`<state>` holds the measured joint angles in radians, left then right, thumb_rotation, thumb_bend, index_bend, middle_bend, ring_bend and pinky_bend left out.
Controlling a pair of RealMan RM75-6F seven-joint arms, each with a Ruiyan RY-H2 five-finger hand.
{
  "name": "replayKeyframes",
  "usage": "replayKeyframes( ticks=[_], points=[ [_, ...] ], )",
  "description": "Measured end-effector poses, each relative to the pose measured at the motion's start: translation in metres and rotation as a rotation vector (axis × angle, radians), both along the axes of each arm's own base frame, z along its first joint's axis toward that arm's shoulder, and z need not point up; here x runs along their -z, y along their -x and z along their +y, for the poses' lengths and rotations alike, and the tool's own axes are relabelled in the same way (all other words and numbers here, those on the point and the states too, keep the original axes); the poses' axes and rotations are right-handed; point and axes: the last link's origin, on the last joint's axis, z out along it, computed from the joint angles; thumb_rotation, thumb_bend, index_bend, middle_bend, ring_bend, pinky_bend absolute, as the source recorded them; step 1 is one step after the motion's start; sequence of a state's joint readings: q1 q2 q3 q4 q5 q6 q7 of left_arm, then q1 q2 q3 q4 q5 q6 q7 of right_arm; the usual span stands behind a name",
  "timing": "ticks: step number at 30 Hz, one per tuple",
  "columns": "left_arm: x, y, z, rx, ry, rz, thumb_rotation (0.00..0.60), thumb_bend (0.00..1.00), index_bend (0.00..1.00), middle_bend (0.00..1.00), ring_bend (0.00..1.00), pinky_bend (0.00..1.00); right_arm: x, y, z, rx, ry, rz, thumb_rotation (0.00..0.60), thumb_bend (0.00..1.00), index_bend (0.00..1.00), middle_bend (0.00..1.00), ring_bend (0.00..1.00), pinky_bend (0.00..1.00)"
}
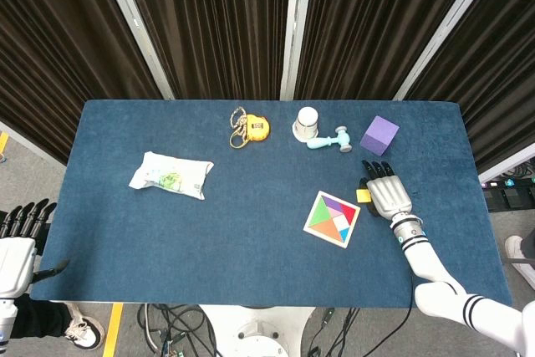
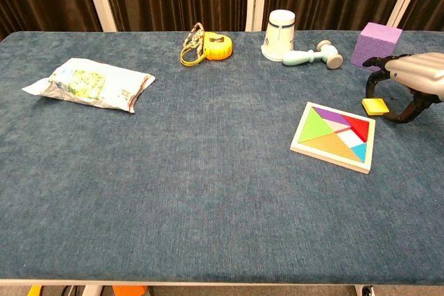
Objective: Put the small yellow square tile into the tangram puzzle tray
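Note:
The small yellow square tile (image 2: 375,106) lies low on the blue cloth just right of the tangram puzzle tray (image 2: 329,158), which holds several coloured pieces. My right hand (image 2: 411,81) arches over the tile, a finger at its left edge and the thumb at its right, pinching it. From the head view the tile (image 1: 363,196) peeks out at the left side of the right hand (image 1: 386,196), beside the tray (image 1: 312,211). My left hand (image 1: 17,244) hangs off the table's near left corner, fingers spread, holding nothing.
A purple block (image 2: 376,44) stands just behind the right hand. Along the back sit a pale toy hammer (image 2: 312,55), a white cup (image 2: 280,35) and a yellow tape measure (image 2: 208,46). A snack bag (image 2: 90,84) lies at the left.

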<state>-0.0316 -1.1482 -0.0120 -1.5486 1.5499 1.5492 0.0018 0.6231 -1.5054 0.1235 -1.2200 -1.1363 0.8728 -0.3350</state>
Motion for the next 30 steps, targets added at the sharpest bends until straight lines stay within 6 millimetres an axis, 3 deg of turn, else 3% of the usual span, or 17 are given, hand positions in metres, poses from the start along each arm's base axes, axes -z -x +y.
replayKeyframes(
  ticks=[7,11,20,30],
  points=[
    [0.0,-0.001,0.0,0.002,-0.001,0.001,0.6,0.0,0.08,0.04,0.0,0.05,-0.017,-0.014,0.005,-0.045,0.01,-0.055,0.6,0.3,0.53,0.0,0.0,0.0],
    [0.002,-0.002,0.0,0.004,0.001,0.001,0.6,0.0,0.08,0.04,0.0,0.05,-0.022,-0.026,0.018,-0.107,-0.031,-0.066,0.6,0.3,0.54,0.0,0.0,0.0],
    [0.002,0.0,-0.001,-0.002,0.005,0.002,0.6,0.0,0.08,0.04,0.0,0.05,-0.007,-0.029,0.047,-0.177,-0.138,-0.04,0.6,0.29,0.54,0.0,0.0,0.0],
    [0.004,0.005,-0.001,-0.019,0.008,-0.007,0.6,0.0,0.08,0.04,0.0,0.05,0.009,-0.029,0.049,-0.174,-0.165,-0.045,0.6,0.29,0.54,0.0,0.0,0.0]
  ],
)
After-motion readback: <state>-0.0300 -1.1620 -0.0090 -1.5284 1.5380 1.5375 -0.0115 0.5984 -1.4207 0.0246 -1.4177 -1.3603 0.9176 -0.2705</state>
